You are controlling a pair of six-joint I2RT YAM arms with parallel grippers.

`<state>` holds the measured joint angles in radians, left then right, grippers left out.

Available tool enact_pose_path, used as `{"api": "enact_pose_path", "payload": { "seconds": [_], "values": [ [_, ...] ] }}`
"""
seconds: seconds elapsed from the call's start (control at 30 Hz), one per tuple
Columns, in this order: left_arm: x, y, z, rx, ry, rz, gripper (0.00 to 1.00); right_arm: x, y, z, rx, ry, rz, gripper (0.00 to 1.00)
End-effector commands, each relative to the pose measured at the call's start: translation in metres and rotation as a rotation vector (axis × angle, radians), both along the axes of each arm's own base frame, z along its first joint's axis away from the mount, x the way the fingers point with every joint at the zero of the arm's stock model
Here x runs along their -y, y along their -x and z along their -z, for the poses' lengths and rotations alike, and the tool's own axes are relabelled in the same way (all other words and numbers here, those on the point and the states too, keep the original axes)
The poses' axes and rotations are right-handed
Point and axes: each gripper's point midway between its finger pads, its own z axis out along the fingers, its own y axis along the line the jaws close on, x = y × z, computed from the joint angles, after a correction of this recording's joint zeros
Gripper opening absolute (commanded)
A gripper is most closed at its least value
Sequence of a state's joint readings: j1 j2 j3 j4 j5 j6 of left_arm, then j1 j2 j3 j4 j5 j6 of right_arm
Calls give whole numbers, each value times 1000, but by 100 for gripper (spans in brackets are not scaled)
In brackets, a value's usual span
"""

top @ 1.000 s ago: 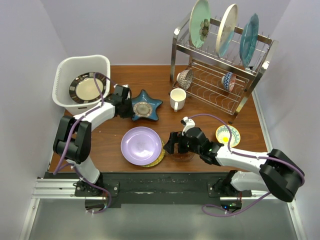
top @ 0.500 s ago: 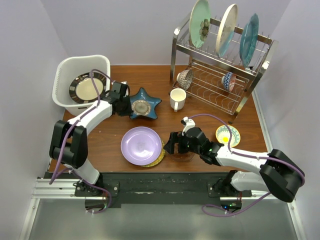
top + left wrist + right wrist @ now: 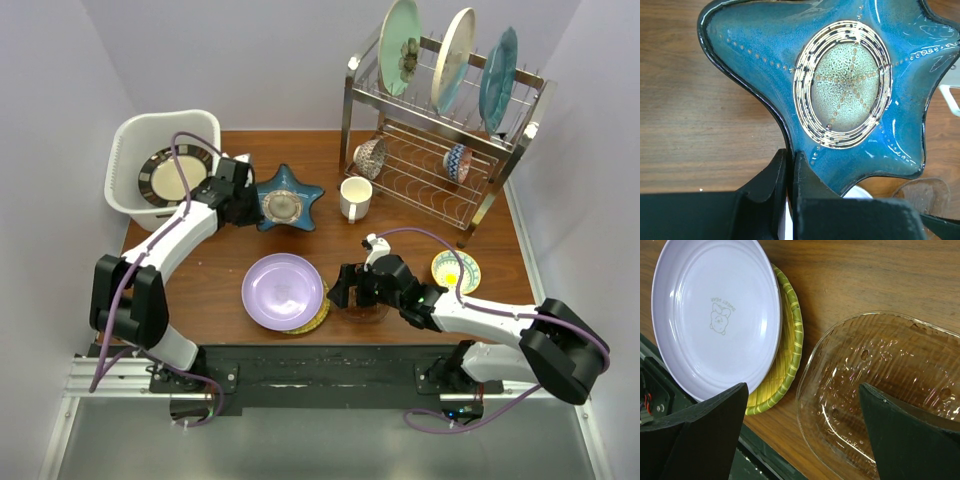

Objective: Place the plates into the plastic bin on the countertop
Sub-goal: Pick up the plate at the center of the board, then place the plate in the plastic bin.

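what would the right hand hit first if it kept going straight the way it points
Probably the clear glass dish: its rim lies straight ahead of the open right hand. The lavender plate sits off to the side. Depth is unclear.

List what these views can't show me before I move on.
- Top and right wrist views: the yellow-green plate is mostly covered by the lavender plate.
- From above, the right gripper hides the clear glass dish; the right wrist frame's edge crops it.
- Left wrist view: the star-shaped dish has tips cut off by the frame.
- From above, the black-rimmed plate hides anything beneath it in the plastic bin.
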<state>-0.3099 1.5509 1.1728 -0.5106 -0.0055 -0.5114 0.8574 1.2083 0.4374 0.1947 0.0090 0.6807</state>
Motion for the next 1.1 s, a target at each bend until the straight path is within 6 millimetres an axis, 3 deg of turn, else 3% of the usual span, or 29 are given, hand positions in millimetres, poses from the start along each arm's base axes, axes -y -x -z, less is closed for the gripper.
{"api": "enact_pose_path", "payload": {
  "seconds": [0.0,0.73,1.07],
  "values": [
    [15,-26,-91,268,113,26,0,-3,-5,-13,32,-30,10,95],
    [8,-12,-136,338,122,23,0,-2,-3,-12,25,-28,14,96],
    [-6,-13,-152,364,59,-14,0,-1,-3,-12,22,-31,18,96]
  ]
}}
